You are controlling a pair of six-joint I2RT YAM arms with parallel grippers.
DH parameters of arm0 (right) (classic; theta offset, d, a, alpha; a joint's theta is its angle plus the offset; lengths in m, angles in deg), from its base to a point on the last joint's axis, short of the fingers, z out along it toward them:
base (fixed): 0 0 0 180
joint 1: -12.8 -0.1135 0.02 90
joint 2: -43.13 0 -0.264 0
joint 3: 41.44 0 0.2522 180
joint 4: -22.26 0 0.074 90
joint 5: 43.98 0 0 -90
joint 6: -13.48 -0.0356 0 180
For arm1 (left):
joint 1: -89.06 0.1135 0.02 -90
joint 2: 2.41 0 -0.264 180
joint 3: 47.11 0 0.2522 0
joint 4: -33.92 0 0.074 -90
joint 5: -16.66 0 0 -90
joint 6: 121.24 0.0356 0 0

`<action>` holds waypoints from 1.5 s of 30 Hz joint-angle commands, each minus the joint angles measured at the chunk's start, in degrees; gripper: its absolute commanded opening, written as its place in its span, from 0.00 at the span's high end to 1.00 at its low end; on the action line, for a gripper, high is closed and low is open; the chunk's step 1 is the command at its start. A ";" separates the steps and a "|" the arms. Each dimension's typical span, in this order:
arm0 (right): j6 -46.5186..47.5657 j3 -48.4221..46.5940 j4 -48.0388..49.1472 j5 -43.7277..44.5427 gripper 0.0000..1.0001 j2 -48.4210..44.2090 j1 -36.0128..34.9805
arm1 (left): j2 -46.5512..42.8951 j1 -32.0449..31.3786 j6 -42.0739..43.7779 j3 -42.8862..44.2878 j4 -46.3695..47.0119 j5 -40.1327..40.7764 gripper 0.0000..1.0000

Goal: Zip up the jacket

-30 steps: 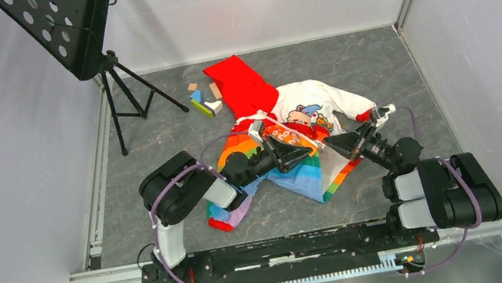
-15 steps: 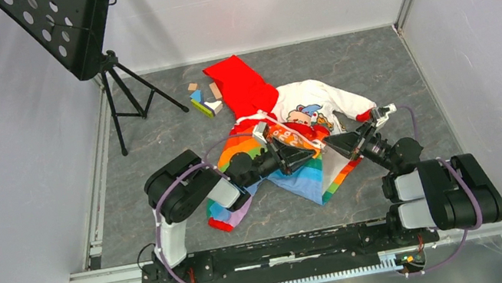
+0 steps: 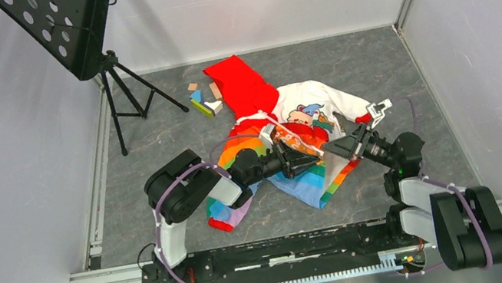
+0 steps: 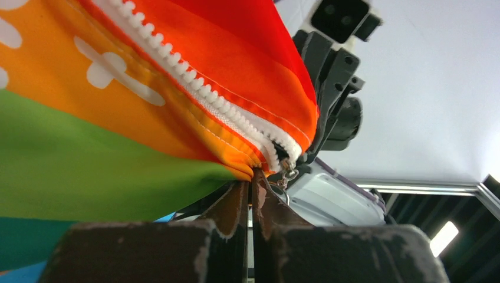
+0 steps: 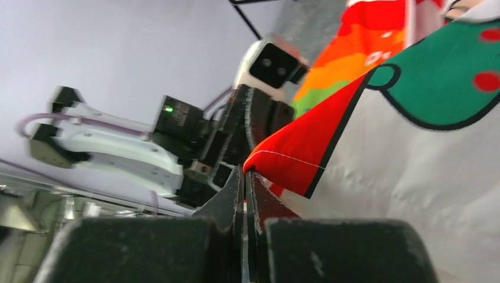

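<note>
The jacket lies mid-table in the top view, red hood at the back, white bear panel to the right, rainbow front toward me. My left gripper is shut on the jacket's orange front edge beside the white zipper; the metal slider hangs just right of the fingertips. My right gripper is shut on a red fabric corner of the jacket, white panel beside it. Both grippers meet tip to tip over the rainbow hem.
Several small coloured blocks lie left of the hood. A black music stand on a tripod stands at the back left. Grey walls enclose the table on three sides.
My right arm has swung its base links round and its gripper has turned a little. My left gripper has shifted a little down and toward me with the jacket front.
</note>
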State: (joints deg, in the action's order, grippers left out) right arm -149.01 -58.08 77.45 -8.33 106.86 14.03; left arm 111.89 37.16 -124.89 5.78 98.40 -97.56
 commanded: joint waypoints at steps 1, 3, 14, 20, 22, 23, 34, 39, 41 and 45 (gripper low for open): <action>24.20 -7.86 -35.83 -0.61 1.00 -5.91 -0.20 | -4.56 -0.57 5.05 0.06 -3.17 -2.16 0.98; 28.69 -10.14 -43.52 0.58 1.00 -6.99 -0.28 | -6.04 -0.95 6.66 0.04 -5.12 -1.91 0.98; 25.96 -10.91 -44.30 1.53 1.00 -9.53 -2.96 | -7.42 -3.20 11.46 2.57 -13.63 -1.62 0.98; 21.20 -8.34 -40.35 2.83 1.00 -11.93 -4.03 | -5.04 -3.45 11.27 2.86 -14.23 -1.26 0.98; 19.62 -6.71 -38.22 3.62 1.00 -11.50 -4.92 | -4.40 -3.92 12.06 4.41 -16.43 -1.71 0.98; 17.55 -5.33 -35.78 3.63 1.00 -11.23 -5.28 | -4.16 -4.13 12.18 4.90 -16.93 -1.54 0.98; 14.19 -0.49 -32.82 6.69 1.00 -14.17 -5.71 | -1.82 -4.88 14.32 7.07 -22.10 1.32 0.98; 18.09 -1.28 -39.36 8.91 1.00 -14.99 -5.63 | 0.73 -4.94 13.38 5.35 -21.91 2.32 0.98; 20.01 -0.85 -41.46 9.72 1.00 -15.03 -5.48 | 2.04 -4.97 13.08 5.38 -21.17 2.17 0.98; 25.77 -1.06 -47.00 11.85 1.00 -15.30 -5.43 | 3.91 -4.94 12.27 5.30 -19.96 2.09 0.98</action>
State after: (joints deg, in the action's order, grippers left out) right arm -128.68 -58.99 34.50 4.08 92.61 9.57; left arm 113.79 33.21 -113.83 10.46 77.15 -96.25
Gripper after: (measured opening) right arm 0.010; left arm 0.043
